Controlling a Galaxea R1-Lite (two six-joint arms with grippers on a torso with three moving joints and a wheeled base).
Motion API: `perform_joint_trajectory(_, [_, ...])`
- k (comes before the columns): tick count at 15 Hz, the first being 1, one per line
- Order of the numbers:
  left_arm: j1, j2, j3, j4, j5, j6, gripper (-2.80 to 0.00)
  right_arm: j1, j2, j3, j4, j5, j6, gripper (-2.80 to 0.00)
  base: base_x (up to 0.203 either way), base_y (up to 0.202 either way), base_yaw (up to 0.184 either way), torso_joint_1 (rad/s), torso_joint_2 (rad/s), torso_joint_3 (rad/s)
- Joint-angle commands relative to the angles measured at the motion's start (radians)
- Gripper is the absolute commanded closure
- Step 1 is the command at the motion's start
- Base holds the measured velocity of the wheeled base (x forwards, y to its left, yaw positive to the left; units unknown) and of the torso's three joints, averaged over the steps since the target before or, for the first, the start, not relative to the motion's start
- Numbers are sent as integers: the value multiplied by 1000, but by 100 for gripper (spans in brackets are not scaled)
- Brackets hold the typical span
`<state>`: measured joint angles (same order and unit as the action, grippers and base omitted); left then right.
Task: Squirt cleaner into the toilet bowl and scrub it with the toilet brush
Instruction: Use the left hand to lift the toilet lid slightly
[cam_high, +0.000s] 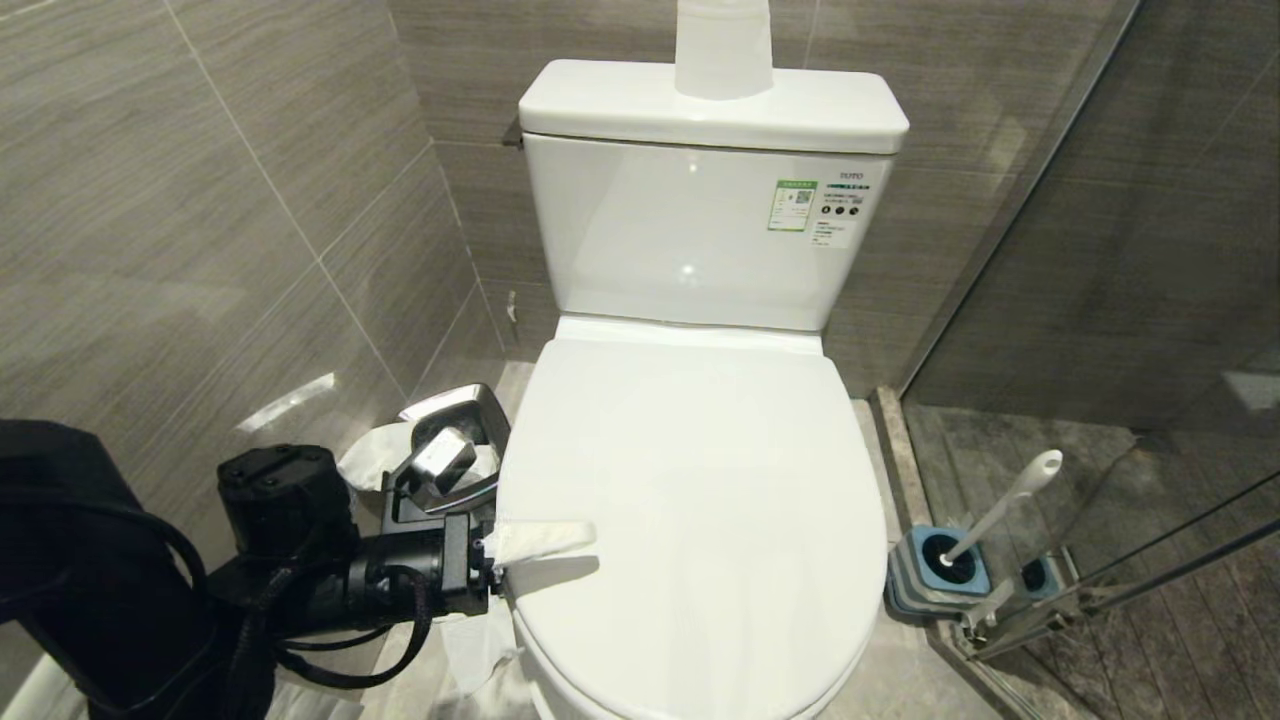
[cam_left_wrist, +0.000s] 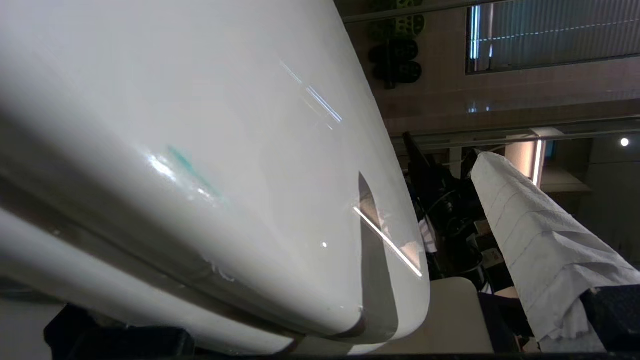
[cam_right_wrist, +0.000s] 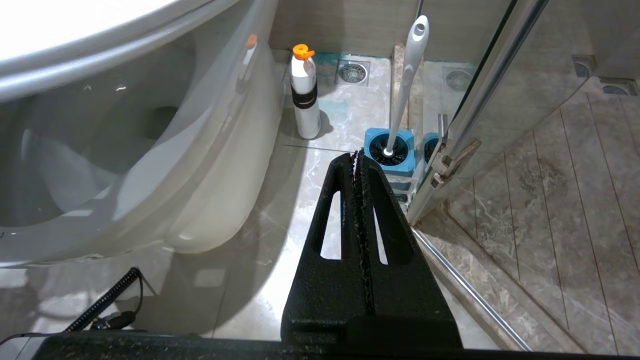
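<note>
Reaching left gripper (cam_high: 500, 560) (paper-wrapped) — at partly raised toilet bowl (cam_high: 700, 520) lid, left edge

The toilet bowl (cam_high: 700, 520) is white glossy ceramic with its lid and seat partly raised, below a white cistern. The toilet brush (cam_high: 1005, 507) has a long slim white handle with a rounded tip; it leans in a square blue holder on the floor, just beside the bowl's right flank and against the glass shower door, its black bristle head sunk in the holder. The cleaner (cam_right_wrist: 306, 92), a pale bottle with an orange cap and dark band, stands upright on the floor between the bowl's base and the brush.
</note>
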<state>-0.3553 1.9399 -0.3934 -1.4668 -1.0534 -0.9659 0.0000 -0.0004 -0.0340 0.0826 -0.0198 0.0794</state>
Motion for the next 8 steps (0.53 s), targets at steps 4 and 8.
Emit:
perform_joint_trajectory(4, [0, -77, 1, -6, -2, -8, -280, 0, 0, 0, 0, 0, 1, 0, 0, 0, 0, 0, 0, 0])
perform_joint_trajectory(8, [-3, -122, -38, -6, 1, -75, -280, 0, 0, -1, 0, 0, 1, 0, 0, 0, 0, 0, 0, 0])
